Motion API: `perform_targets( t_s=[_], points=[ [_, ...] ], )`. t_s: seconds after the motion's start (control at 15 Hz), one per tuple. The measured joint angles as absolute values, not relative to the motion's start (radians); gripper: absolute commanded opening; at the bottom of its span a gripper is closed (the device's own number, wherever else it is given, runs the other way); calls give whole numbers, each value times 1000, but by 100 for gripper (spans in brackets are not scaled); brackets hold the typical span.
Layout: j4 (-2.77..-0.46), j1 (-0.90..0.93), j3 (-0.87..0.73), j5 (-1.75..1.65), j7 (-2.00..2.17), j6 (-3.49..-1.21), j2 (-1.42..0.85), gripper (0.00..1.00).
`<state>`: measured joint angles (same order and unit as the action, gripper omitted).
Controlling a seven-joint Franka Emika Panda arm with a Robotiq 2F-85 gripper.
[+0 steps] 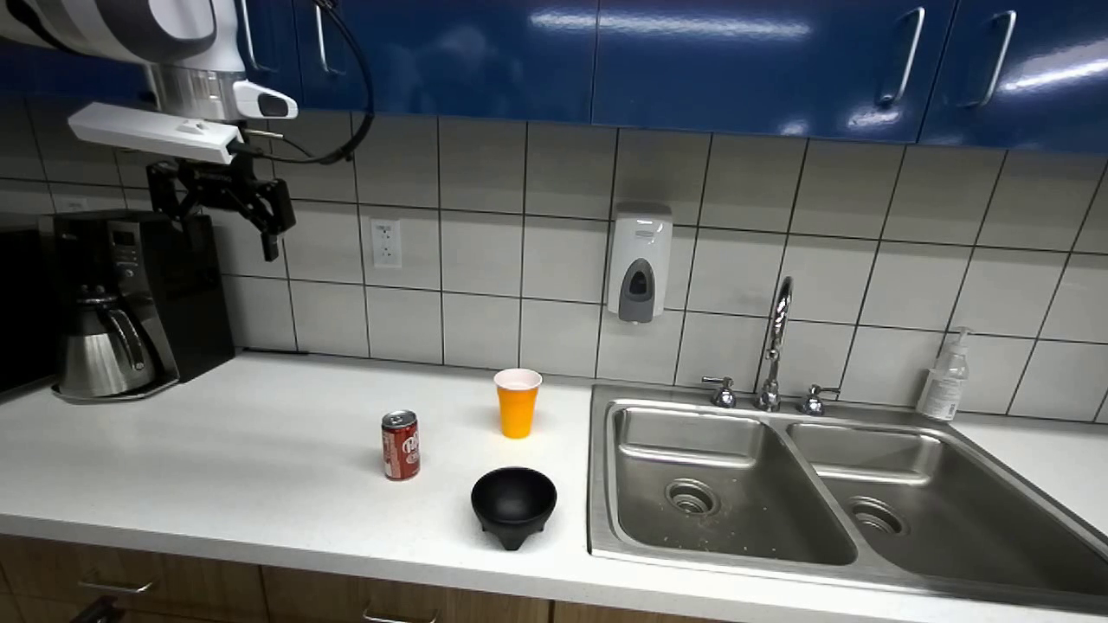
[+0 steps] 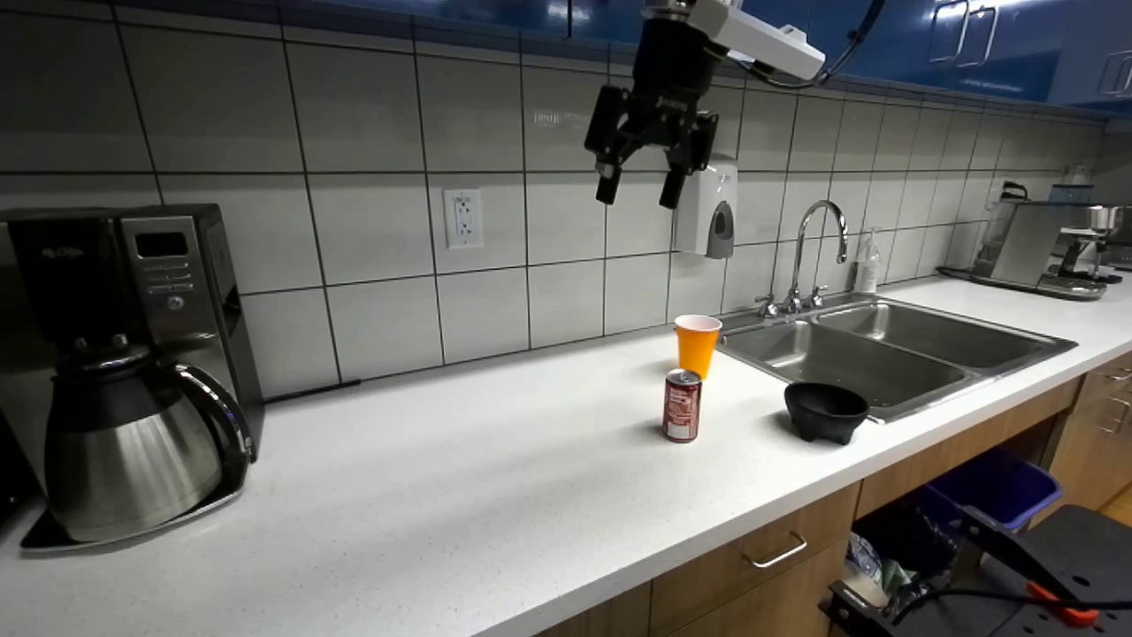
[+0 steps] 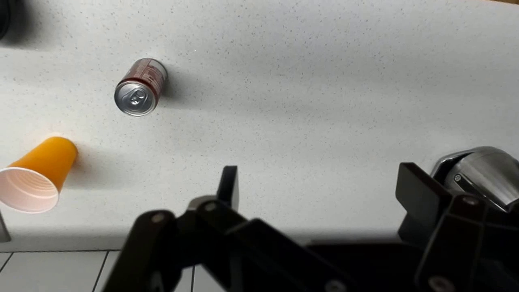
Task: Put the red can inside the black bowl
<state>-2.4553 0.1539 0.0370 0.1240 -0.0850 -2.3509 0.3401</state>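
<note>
The red can (image 1: 401, 446) stands upright on the white counter in both exterior views (image 2: 682, 407). It also shows in the wrist view (image 3: 142, 86), silvery top toward the camera, left of the jaws. The black bowl (image 1: 514, 504) stands on small feet near the counter's front edge, beside the sink, to the right of the can in both exterior views (image 2: 826, 411). Only its dark edge (image 3: 3, 17) shows at the wrist view's top left corner. My gripper (image 1: 228, 235) is open and empty, high above the counter, apart from can and bowl; it also shows elsewhere (image 2: 639, 193) (image 3: 320, 186).
An orange cup (image 1: 517, 407) with a white rim stands behind the can and bowl, near the tiled wall. A steel double sink (image 1: 603, 484) lies right of the bowl. A coffee maker (image 1: 195, 294) with a steel carafe (image 1: 99, 359) stands at the left. Blue cabinets (image 1: 450, 61) hang above.
</note>
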Motion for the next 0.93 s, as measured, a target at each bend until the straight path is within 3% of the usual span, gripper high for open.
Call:
perform_targets(
  t_s=[0.93],
  points=[
    [-2516, 142, 27, 155, -52, -2544, 230, 100]
  ],
)
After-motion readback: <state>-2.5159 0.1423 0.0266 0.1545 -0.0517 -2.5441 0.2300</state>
